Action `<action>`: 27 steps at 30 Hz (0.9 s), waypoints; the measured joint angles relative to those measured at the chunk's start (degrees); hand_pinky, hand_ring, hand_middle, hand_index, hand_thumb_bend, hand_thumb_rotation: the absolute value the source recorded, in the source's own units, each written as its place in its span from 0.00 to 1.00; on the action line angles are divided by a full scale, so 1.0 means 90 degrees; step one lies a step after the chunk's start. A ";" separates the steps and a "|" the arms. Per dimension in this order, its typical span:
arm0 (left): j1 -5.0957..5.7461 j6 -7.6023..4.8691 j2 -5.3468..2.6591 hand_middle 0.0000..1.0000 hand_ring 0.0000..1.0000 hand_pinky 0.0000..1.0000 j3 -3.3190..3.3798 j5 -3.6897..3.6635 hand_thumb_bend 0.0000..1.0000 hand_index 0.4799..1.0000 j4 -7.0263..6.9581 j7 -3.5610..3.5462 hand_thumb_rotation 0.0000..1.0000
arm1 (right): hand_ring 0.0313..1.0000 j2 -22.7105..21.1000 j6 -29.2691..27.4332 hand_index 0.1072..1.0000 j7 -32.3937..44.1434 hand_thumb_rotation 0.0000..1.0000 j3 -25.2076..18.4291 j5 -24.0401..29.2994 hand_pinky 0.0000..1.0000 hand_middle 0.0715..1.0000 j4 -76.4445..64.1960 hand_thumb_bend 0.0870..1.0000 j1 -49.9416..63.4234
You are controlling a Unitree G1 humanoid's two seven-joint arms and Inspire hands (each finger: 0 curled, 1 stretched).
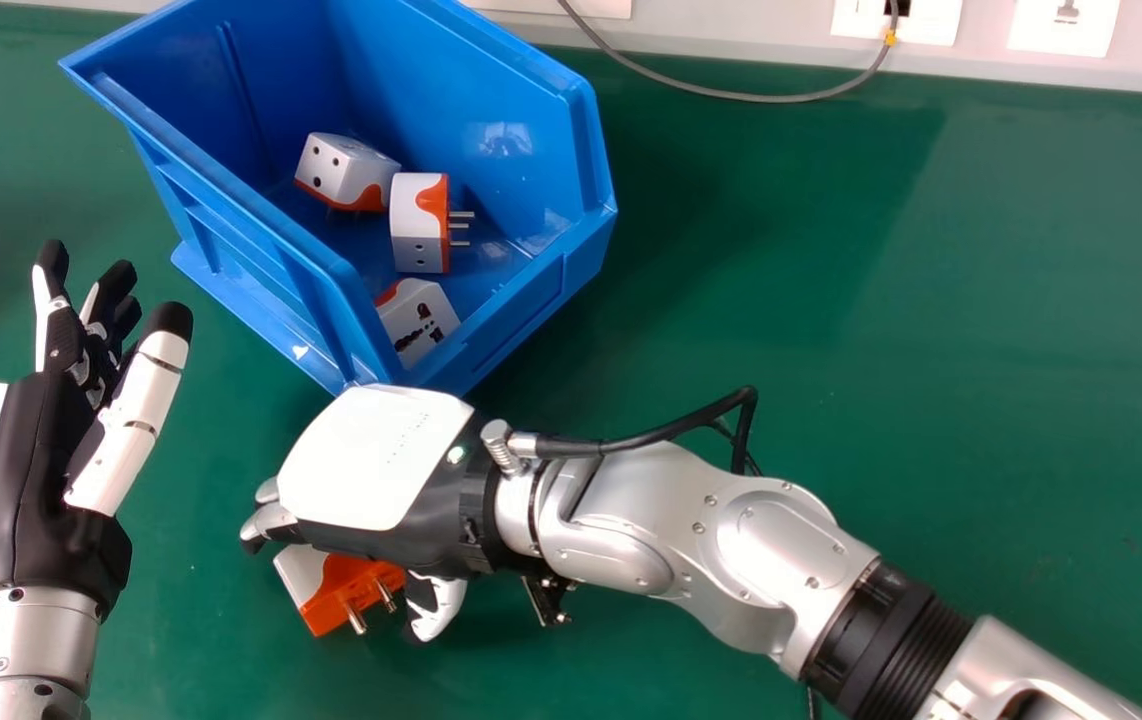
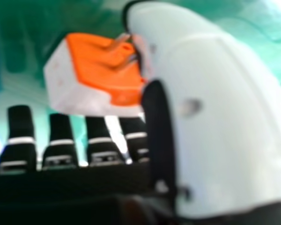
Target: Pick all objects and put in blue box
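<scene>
Where the glossy green worktop (image 1: 881, 280) lay nearest me, I had my right hand (image 1: 376, 460) low over it, palm down, with one white-and-orange plug adapter (image 1: 331, 590) partly beneath. Its pins pointed back towards my side. In the right hand view, my thumb (image 2: 225, 117) stood apart from the fingers (image 2: 19, 124), which were fairly straight, and the adapter sat between them; how firmly they touched it, I could not tell. My left hand (image 1: 31, 470) was open at the left.

Just beyond my right hand sat the blue box (image 1: 571, 250), with three more adapters inside: one near its closer end (image 1: 406, 310), one upright behind that (image 1: 421, 225), and one tilted deeper in (image 1: 341, 170).

Past the box, the worktop met a pale wall strip (image 1: 731, 50) with several white plates (image 1: 1066, 25), and a grey cable (image 1: 781, 97) looped down from there.

Near to far, I counted two hands, one adapter outside, one box, three adapters in it, and one cable.
</scene>
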 measured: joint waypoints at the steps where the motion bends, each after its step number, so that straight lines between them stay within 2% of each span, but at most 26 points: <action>1: -0.0007 0.0041 0.0000 0.97 0.98 0.97 0.0000 -0.0013 0.41 0.94 -0.0002 0.0002 0.55 | 0.87 0.0000 0.0004 0.83 0.0004 0.00 0.0007 0.0000 0.75 0.87 -0.0007 0.39 0.0000; 5: -0.0008 0.0131 0.0000 0.97 0.99 0.97 -0.0004 -0.0022 0.41 0.94 -0.0039 0.0019 0.55 | 0.87 0.0000 0.0034 0.83 -0.0002 0.00 0.0027 0.0000 0.74 0.87 -0.0011 0.39 0.0000; 17: -0.0008 0.0145 -0.0002 0.97 0.98 0.97 -0.0012 0.0018 0.43 0.93 -0.0122 0.0066 0.56 | 0.86 -0.0021 -0.0057 0.82 -0.0197 0.00 0.0113 0.0000 0.73 0.87 -0.0011 0.39 0.0000; 23: -0.0017 0.0140 -0.0010 0.97 0.98 0.97 -0.0034 0.0013 0.44 0.93 -0.0122 0.0018 0.56 | 0.86 -0.0043 -0.0171 0.81 -0.0270 0.00 0.0138 0.0000 0.72 0.86 -0.0011 0.37 0.0001; 27: -0.0025 0.0137 -0.0013 0.97 0.98 0.97 -0.0038 0.0013 0.44 0.93 -0.0117 0.0013 0.55 | 0.84 -0.0046 -0.0212 0.80 -0.0318 0.00 0.0146 0.0003 0.70 0.85 -0.0011 0.36 0.0002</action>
